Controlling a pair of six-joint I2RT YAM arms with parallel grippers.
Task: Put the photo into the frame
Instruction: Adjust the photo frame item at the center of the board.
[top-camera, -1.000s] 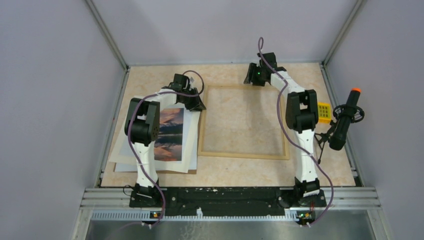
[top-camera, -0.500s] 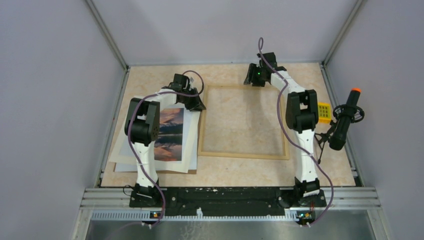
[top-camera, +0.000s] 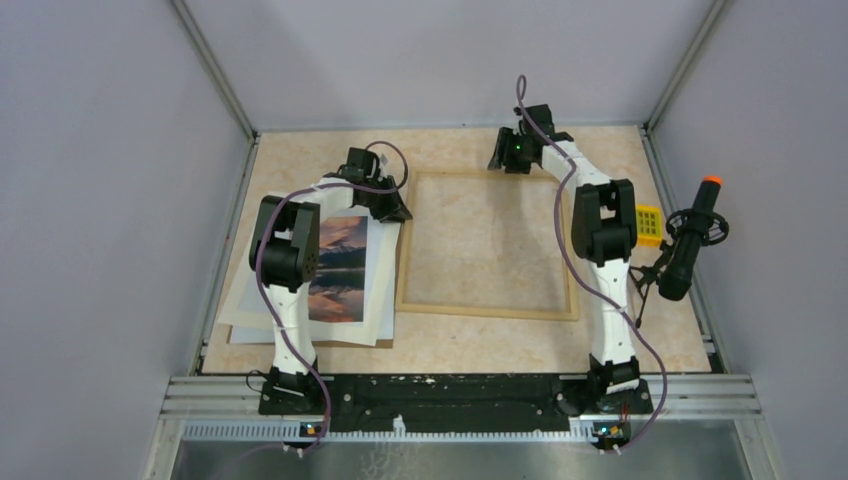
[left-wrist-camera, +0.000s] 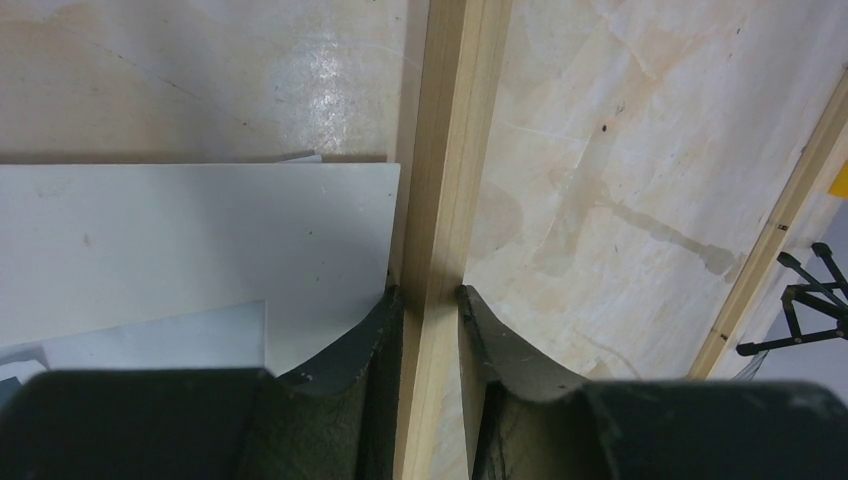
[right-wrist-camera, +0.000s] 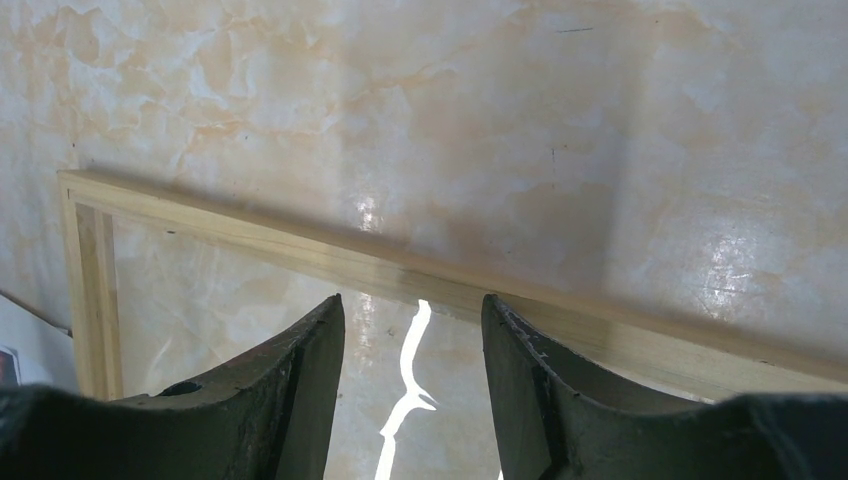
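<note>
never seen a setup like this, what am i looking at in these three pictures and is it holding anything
Two robot arms are bolted at the near edge of a table. The wide picture looks down from above and behind them; the other two come from a camera on each wrist, so the dark shapes are its own fingers. On the table lie an empty wooden frame and, to its left, a photo on white card. The left gripper pinches the frame's left rail. The right gripper is open near the far rail, holding nothing.
</note>
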